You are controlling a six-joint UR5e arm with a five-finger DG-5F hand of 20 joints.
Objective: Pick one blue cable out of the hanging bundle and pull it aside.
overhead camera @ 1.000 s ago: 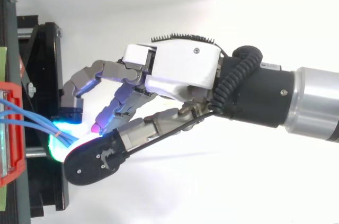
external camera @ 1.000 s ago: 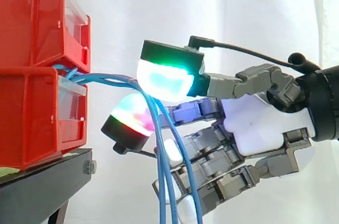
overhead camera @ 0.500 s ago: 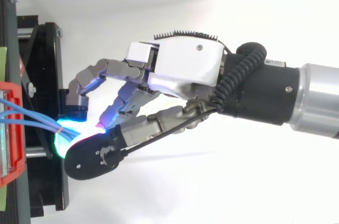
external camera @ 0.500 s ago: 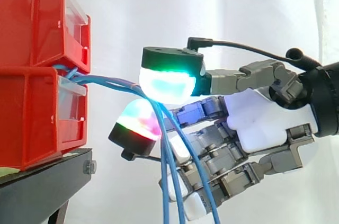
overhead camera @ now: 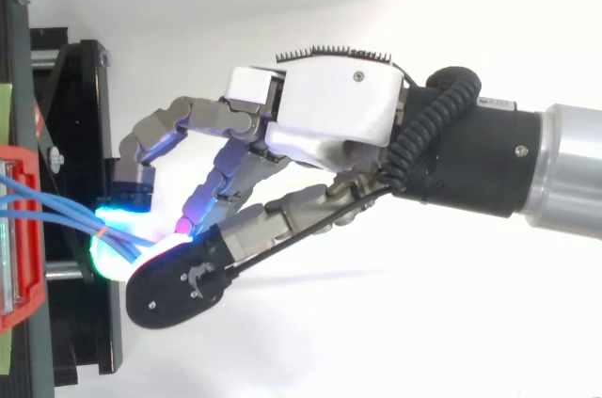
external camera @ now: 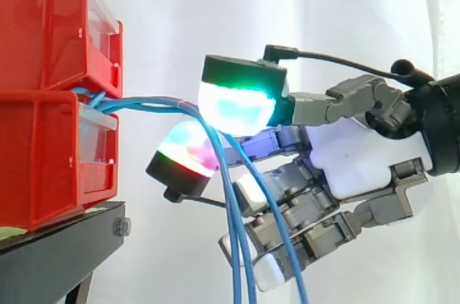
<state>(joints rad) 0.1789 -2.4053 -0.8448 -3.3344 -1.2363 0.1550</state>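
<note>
As you look across from the side, the stacked red bins (external camera: 43,160) take the left edge of the frame on their black stand (external camera: 50,243). The hand (external camera: 352,164) comes in from the right, palm toward the bins.

Out of the gap between the two bins run the blue cables (external camera: 147,106). They leave level toward the middle of the frame, bend over beside the hand's upper pad and drop off the bottom edge in front of the lower fingers.

Now the fingers: the green-glowing pad (external camera: 236,106) sits on top, with the red-and-magenta pad (external camera: 185,152) just below and to its left. The cables pass between the two, so by my reading you have a pinch there, with the other fingers curled loosely underneath. From above, the strands fan out from the bin at the left edge and meet right at the glow of those two pads.

Neither view tells you how many strands are inside the pinch, and several hang together below it. So you are at the grasp, with the pull aside not yet done. The next move calls for a slow sideways draw away from the bundle, checking that one strand comes away and the rest hang free. If more than one follows, open and pick again.
</note>
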